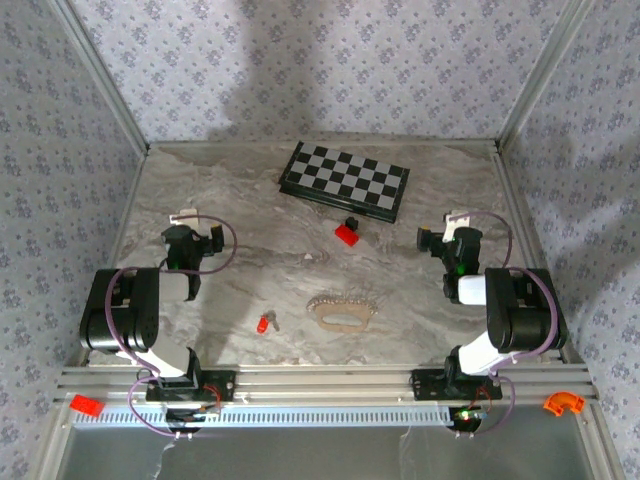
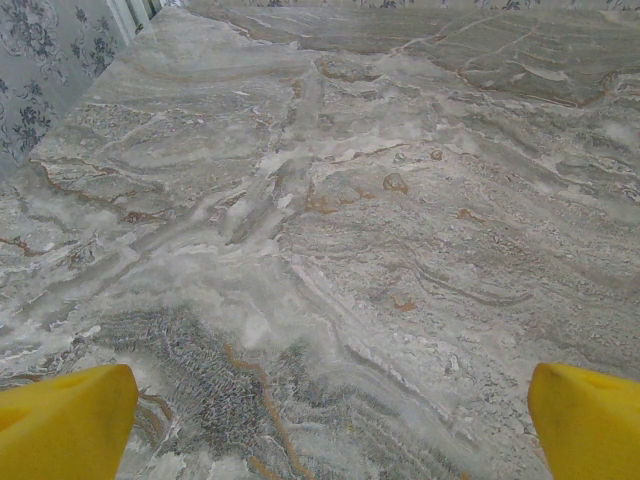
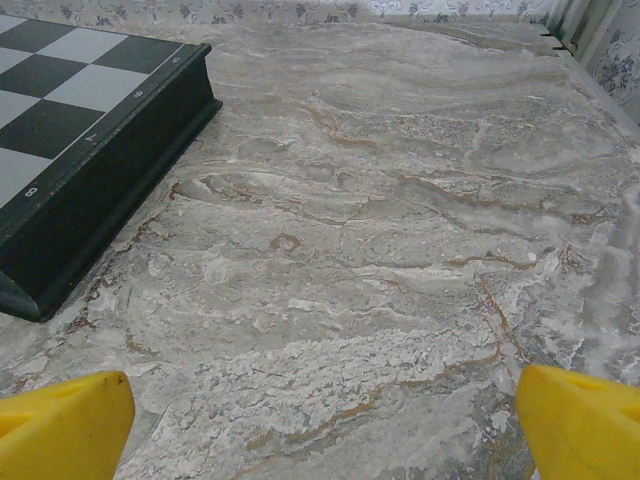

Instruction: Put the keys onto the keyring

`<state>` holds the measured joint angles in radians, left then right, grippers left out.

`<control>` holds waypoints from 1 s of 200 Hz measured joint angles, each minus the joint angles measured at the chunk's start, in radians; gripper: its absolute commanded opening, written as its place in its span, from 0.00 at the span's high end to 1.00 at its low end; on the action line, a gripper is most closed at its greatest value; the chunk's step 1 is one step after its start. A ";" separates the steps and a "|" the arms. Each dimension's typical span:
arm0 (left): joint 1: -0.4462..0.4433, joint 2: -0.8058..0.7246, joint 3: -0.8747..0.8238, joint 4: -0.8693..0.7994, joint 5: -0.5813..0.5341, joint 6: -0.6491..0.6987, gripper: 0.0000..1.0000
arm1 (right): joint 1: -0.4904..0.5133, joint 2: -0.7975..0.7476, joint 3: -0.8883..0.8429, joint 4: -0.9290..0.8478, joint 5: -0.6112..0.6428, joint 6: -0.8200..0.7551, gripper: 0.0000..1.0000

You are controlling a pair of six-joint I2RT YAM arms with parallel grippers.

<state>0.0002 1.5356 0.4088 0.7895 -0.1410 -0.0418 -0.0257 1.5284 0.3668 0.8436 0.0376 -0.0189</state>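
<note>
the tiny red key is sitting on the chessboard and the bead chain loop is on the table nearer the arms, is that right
Not quite. The key is not on the chessboard; it lies on the bare table, just left of the bead chain loop, as the top external view shows. The rest holds: the bead chain loop is on the table nearer the arms.

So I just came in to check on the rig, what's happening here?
Nothing is being handled yet. The left gripper and the right gripper are both open and empty above the table. The small red key lies near the front edge; the beaded chain loop lies apart from it to the right. A chessboard and red block sit farther back.
</note>
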 measured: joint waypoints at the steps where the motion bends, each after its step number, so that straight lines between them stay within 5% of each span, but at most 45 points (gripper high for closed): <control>1: 0.000 0.000 0.000 0.000 0.000 0.000 0.00 | 0.000 0.000 0.000 0.000 0.000 0.000 0.00; 42: 0.000 -0.002 0.002 -0.014 0.016 0.001 0.00 | 0.007 -0.003 0.000 -0.004 0.019 0.000 0.00; 106: -0.008 -0.169 0.074 -0.255 0.043 0.006 0.00 | 0.121 -0.177 0.022 -0.154 0.134 -0.050 0.00; 163: -0.112 -0.410 0.091 -0.567 0.028 -0.068 0.00 | 0.256 -0.329 0.244 -0.585 0.306 0.090 0.00; 200: -0.138 -0.524 0.169 -0.809 0.044 -0.205 0.00 | 0.350 -0.373 0.399 -0.861 0.299 0.177 0.01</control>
<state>-0.1379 1.0115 0.5781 -0.0196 -0.0971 -0.2470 0.3244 1.1549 0.7654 -0.0170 0.3370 0.1581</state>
